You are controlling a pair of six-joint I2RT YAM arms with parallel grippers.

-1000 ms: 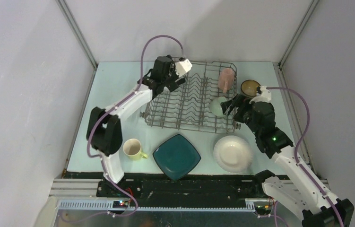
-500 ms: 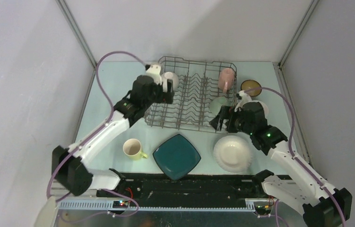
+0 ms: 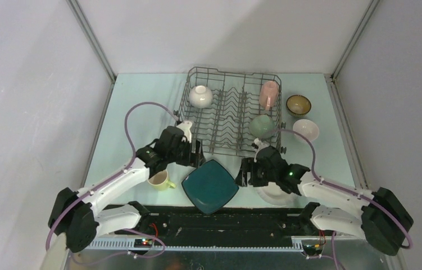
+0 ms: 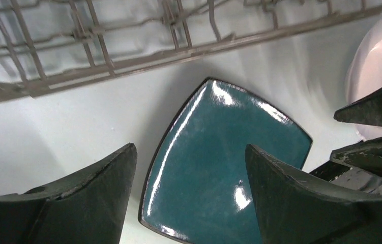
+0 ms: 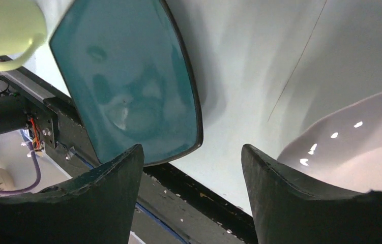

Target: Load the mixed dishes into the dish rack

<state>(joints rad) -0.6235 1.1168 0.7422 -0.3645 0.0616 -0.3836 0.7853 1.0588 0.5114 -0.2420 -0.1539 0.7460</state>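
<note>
Left gripper [image 3: 197, 154] is hovering spread and empty beside the glossy dark teal square plate [image 3: 210, 186]; right gripper [image 3: 243, 173] is hovering likewise opposite.

It was a robotics lab cell: bare white panels [image 3: 242, 34] on aluminium struts [image 3: 93, 42] boxed in a pale tabletop [image 3: 141, 95], two robot arms [image 3: 113, 183] were bolted to a black rail [image 3: 225, 222], and purple cables [image 3: 146, 103] and wiring [image 3: 151, 229] lay exposed.

The pale table [image 3: 135, 112] carries a wire rack [image 3: 231, 121] beyond both jaws. A teal plate [image 3: 210, 185] lies flat between the left gripper [image 3: 197, 153] and right gripper [image 3: 244, 171]. A yellow-green mug [image 3: 158, 179] stands to the left of the left jaws. A white plate [image 5: 341, 162] lies just beside the right jaws. A brown bowl [image 3: 298, 104] and a white bowl [image 3: 305, 130] sit well beyond them.
</note>
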